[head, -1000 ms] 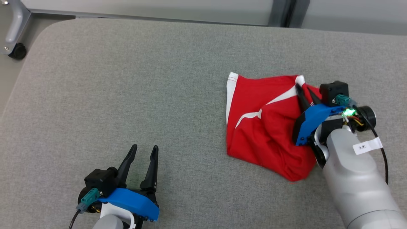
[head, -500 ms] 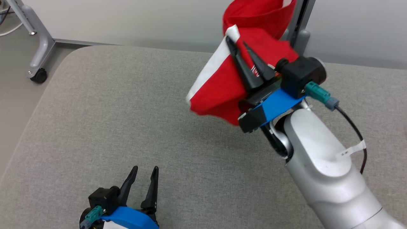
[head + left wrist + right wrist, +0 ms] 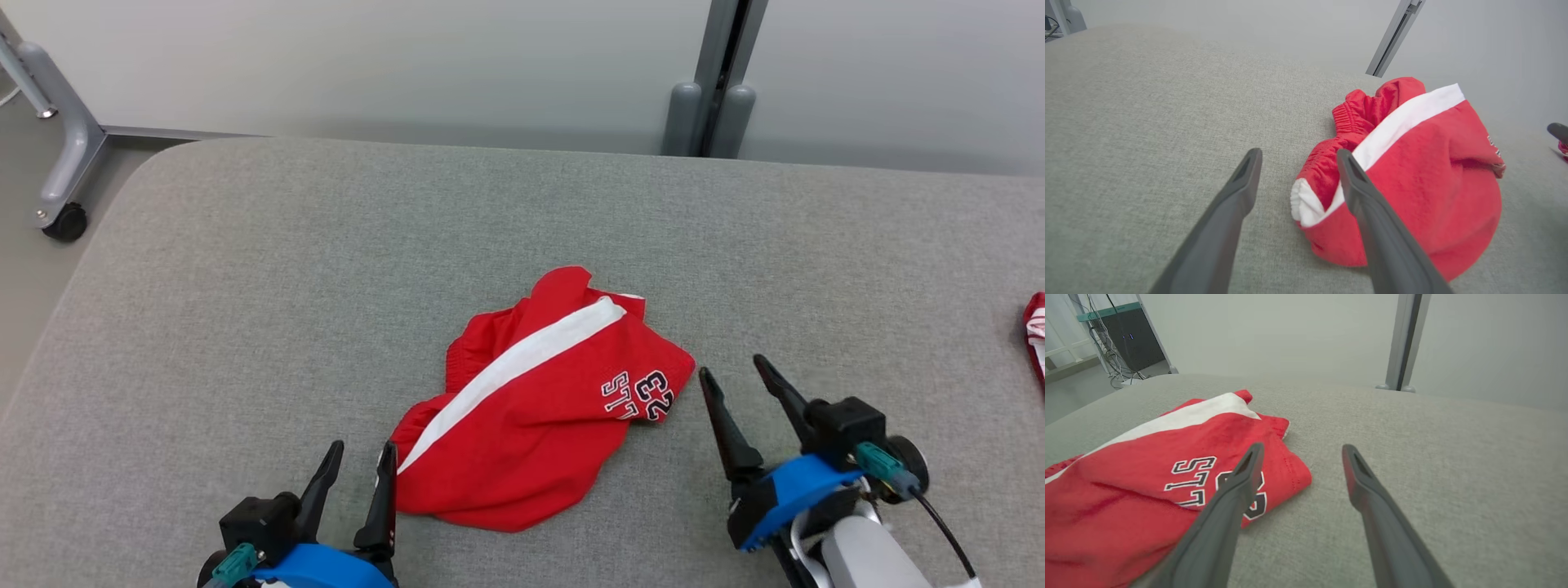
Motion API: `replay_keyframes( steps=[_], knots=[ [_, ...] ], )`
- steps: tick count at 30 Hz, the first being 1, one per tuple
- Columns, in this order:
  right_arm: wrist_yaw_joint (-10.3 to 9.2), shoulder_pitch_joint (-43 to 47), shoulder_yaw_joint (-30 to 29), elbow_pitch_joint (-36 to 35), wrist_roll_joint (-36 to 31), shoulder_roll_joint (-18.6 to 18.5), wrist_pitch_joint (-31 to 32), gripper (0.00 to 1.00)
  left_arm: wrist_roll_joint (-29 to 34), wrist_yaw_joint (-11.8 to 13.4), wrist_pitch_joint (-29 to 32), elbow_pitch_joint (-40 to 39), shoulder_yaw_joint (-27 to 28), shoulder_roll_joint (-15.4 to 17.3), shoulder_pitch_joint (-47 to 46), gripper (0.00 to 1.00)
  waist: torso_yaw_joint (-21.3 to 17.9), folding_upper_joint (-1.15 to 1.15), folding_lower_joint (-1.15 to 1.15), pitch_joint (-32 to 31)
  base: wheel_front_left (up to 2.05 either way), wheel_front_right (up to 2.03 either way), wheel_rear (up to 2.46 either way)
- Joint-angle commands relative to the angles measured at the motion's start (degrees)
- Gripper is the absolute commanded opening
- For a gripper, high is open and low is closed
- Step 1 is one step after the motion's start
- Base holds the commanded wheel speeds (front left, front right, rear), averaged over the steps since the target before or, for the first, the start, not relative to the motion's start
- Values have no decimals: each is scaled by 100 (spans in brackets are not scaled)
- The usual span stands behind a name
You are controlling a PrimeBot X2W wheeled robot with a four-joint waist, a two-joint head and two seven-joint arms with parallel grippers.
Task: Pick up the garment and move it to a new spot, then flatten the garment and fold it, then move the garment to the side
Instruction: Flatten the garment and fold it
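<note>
Red shorts (image 3: 531, 425) lie crumpled on the grey padded surface (image 3: 245, 286), approx mid-width & closer to the near edge than the far one. A white stripe (image 3: 522, 363) runs diagonally across them, from the near-left end up toward the far side. Dark lettering w/ white outline (image 3: 638, 394) sits on the corner that points to the surface's right edge. Elastic waistband is bunched on the left side, clear in the left wrist view (image 3: 1425, 171).

The left gripper (image 3: 363, 447) is at the near edge, left of ctr, fingers spread, nothing btw them. Its inner finger is just beside the stripe's near end; can't tell if it touches. In its wrist view (image 3: 1298, 154) that finger crosses in front of the red fabric.

The right gripper (image 3: 731, 366) is at the near edge, right of ctr, fingers spread wide, holding nothing. It is just beside the lettered corner, w/ a thin gap of bare surface in the head view. In its wrist view (image 3: 1302, 448) the shorts (image 3: 1147, 486) lie to the left, one finger overlapping the lettering.

Another bit of red cloth (image 3: 1035, 331) shows toward the right edge, well apart from the shorts. A grey post (image 3: 718, 82) stands behind the far edge; a wheel (image 3: 65, 222) sits off the far-left corner.
</note>
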Motion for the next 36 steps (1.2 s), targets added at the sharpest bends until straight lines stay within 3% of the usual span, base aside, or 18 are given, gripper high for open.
replay_keyframes(
  steps=[1, 6, 15, 23, 33, 35, 36],
  knots=[
    [0, 146, -167, -110, -68, 13, -19, 100, 34, 11, -14, -25, 48, 42, 22, 100, -58, 0, 1, -14, 0, 0, 0],
    [0, 505, -548, -419, -156, 45, -19, 100, 76, 11, -14, -24, 70, 49, -17, 100, -180, 0, 1, -32, 0, 0, 0],
    [0, 275, -198, -360, 196, 44, -19, 100, 116, 11, -14, -53, -23, 9, -131, 100, -104, 0, 1, -22, 0, 0, 0],
    [0, -568, 104, 710, 279, 38, -20, 100, 65, 11, -14, -20, -124, 29, -154, 100, 225, 0, 1, 72, 0, 0, 0],
    [0, -1492, -270, 2505, 2, 40, 357, 100, 0, 11, -14, -19, -186, 81, -278, 100, 681, 0, 1, 306, 0, 0, 0],
    [0, -1530, -207, 2687, 81, 39, 291, 0, -23, 11, -14, -19, -177, 92, -281, 100, 706, 0, 1, 326, 0, 0, 0],
    [0, -1534, -176, 2759, 135, 39, 263, 0, -31, 11, -14, -18, -167, 95, -278, 100, 709, 0, 1, 334, 0, 0, 0]
  ],
)
